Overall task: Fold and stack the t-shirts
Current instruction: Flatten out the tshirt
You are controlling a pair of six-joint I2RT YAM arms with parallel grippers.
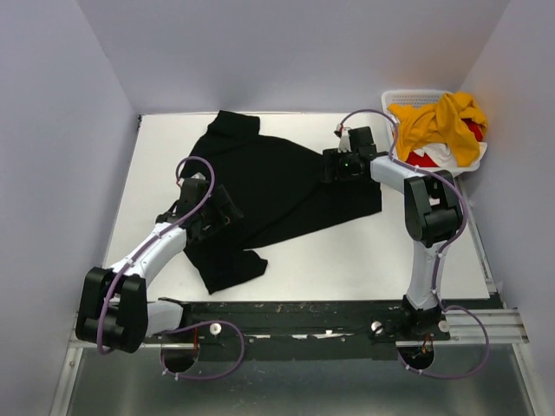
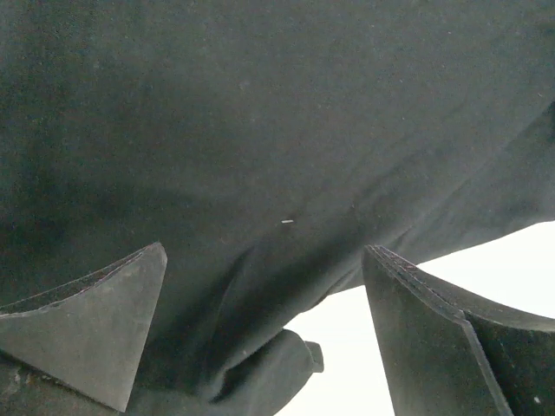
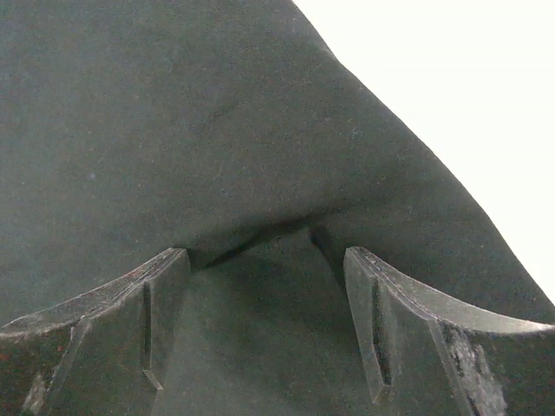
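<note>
The white basket (image 1: pixel 395 97) holds a heap: a mustard-yellow t-shirt (image 1: pixel 438 126) on top, with a red t-shirt (image 1: pixel 419 161) and a white t-shirt (image 1: pixel 440 154) showing under it. Left of the basket, the black t-shirt (image 1: pixel 277 186) lies spread on the table (image 1: pixel 347 260). Just left of the basket, the right gripper (image 3: pixel 264 256) stands spread over puckered black cloth near the shirt's edge. Farther left, the left gripper (image 2: pixel 264 260) is also spread, over the shirt's edge. Bare tabletop lies nearer than the basket.
</note>
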